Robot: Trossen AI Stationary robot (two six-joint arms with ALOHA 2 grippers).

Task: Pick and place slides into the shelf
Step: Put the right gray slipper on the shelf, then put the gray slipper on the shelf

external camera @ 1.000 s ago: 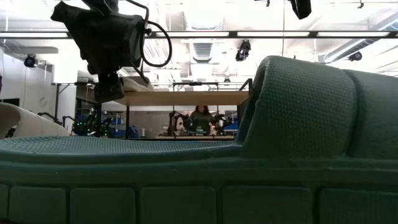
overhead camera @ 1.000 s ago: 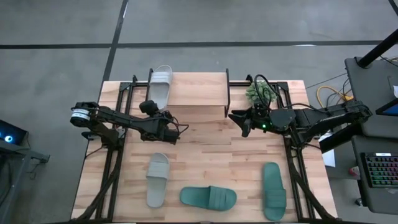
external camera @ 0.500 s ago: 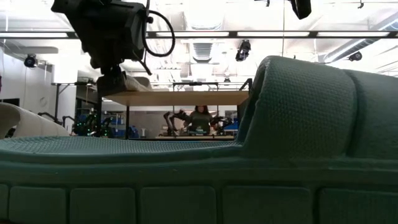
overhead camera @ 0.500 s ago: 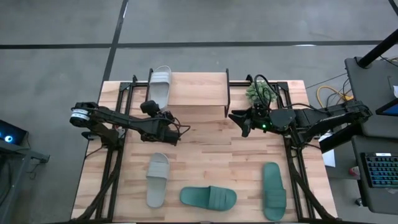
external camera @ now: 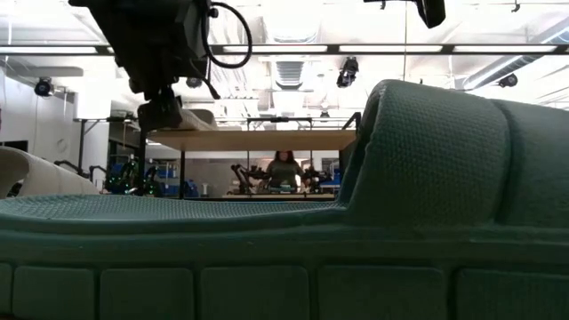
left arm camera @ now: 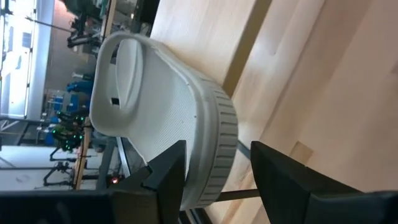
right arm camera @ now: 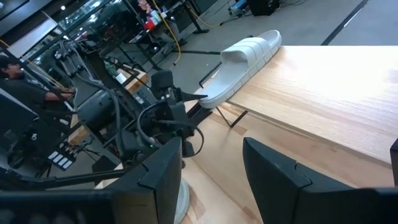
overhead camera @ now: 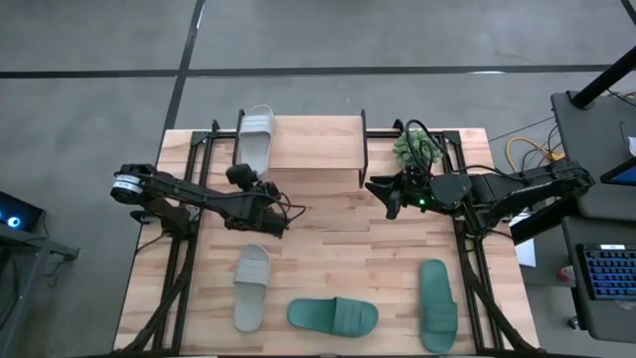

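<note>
The left pincer (overhead camera: 266, 192) is backing away, part open and empty, leaving one white slide (overhead camera: 255, 137) on the shelf (overhead camera: 313, 149). Three more are waiting.

Even, diffuse overhead lighting in the high view, with faint soft shadows beneath both arms. Strong backlight from bright ceiling fixtures in the low view, silhouetting the left arm; teal slide (external camera: 373, 222) against the lens, filling the lower frame. Sunlit glare on the shelf (right arm camera: 323, 87) plank at right wrist; left wrist fingers (left arm camera: 168, 180) softly out of focus
</note>
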